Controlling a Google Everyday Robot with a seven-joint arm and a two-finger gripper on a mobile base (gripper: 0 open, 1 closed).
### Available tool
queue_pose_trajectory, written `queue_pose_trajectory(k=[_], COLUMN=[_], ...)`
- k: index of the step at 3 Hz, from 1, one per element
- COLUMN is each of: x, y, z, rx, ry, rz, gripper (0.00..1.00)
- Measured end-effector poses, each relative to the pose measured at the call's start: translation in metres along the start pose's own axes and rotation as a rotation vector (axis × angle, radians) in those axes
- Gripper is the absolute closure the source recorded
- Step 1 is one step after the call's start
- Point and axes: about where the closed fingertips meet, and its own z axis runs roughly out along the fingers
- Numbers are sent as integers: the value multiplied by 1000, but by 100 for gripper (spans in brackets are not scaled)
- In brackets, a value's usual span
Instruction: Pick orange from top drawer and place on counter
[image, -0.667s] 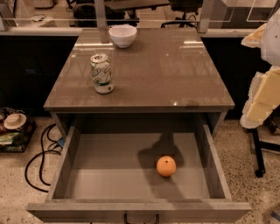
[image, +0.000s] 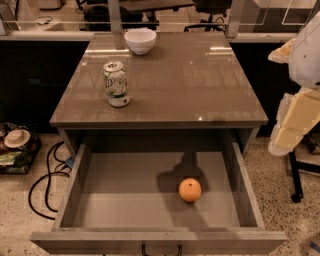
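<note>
The orange (image: 190, 190) lies on the plain grey floor of the top drawer (image: 125, 200), which stands pulled fully out. The fruit sits right of the drawer's middle, a little nearer its front wall than its back, and well apart from both side walls. Nothing touches it. A dark shadow (image: 182, 172) spreads over the drawer floor just behind the fruit. Nothing else lies in the drawer, and its dark handle (image: 161, 249) shows at the bottom of the front wall. Above the drawer's back end is the counter (image: 190, 85), glossy and brown-grey, with its front edge overhanging the rear of the drawer. On the counter, above the drawer's left half, a green and white soda can (image: 116, 84) stands upright. Further back on the same side, a white bowl (image: 140, 41) sits near the counter's far edge. The gripper (image: 292, 125) is a cream and white shape at the right edge of view. It is out beyond the drawer's right wall and higher than the drawer, beside the counter's right edge and well apart from the orange. It is open. Black cables (image: 42, 185) loop on the speckled floor to the left of the drawer. To the drawer's right, below the gripper, a black wheeled leg (image: 295, 175) stands on the same floor.
</note>
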Motion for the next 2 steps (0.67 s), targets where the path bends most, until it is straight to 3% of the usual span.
queue_pose_trajectory(k=[2], x=[0], y=[48], z=[40], rx=[-49], ry=[23], rz=[-83], gripper=[0])
